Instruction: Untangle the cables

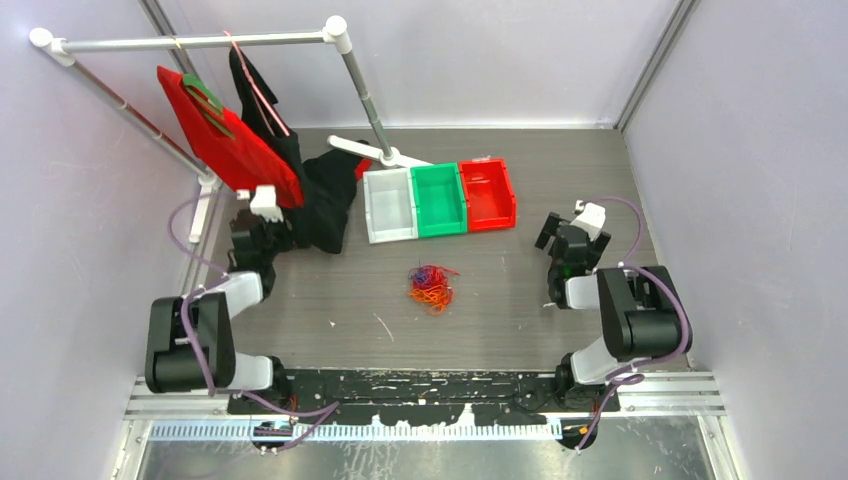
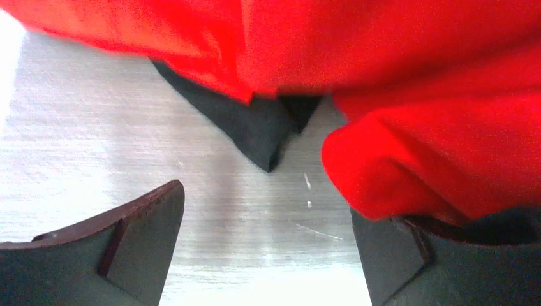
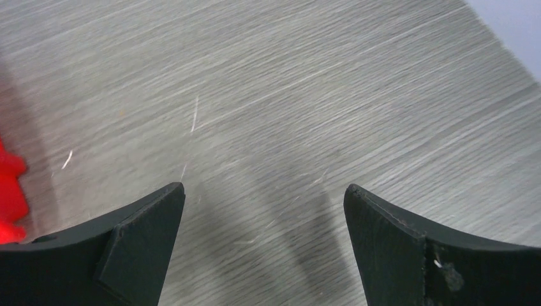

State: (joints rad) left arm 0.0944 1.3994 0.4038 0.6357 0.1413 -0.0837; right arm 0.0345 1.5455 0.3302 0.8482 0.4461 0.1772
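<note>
The cables [image 1: 432,285] lie as one small tangled clump of red, orange and purple wire in the middle of the table, touched by neither gripper. My left gripper [image 1: 268,222] sits far left of the clump, by the hanging clothes. In the left wrist view that gripper [image 2: 265,197] stands open over bare table, with a fold of the red garment [image 2: 415,95] resting over its right finger. My right gripper [image 1: 565,228] sits far right of the clump. Seen from the right wrist, this gripper [image 3: 265,191] is open with only table between its fingers. Neither wrist view shows the cables.
Three bins stand in a row behind the clump: white [image 1: 390,205], green [image 1: 440,200] and red [image 1: 488,193]. A clothes rack [image 1: 200,42] at the back left carries a red garment [image 1: 225,140] and a black garment [image 1: 325,200]. The red bin's edge [image 3: 9,191] shows beside my right gripper.
</note>
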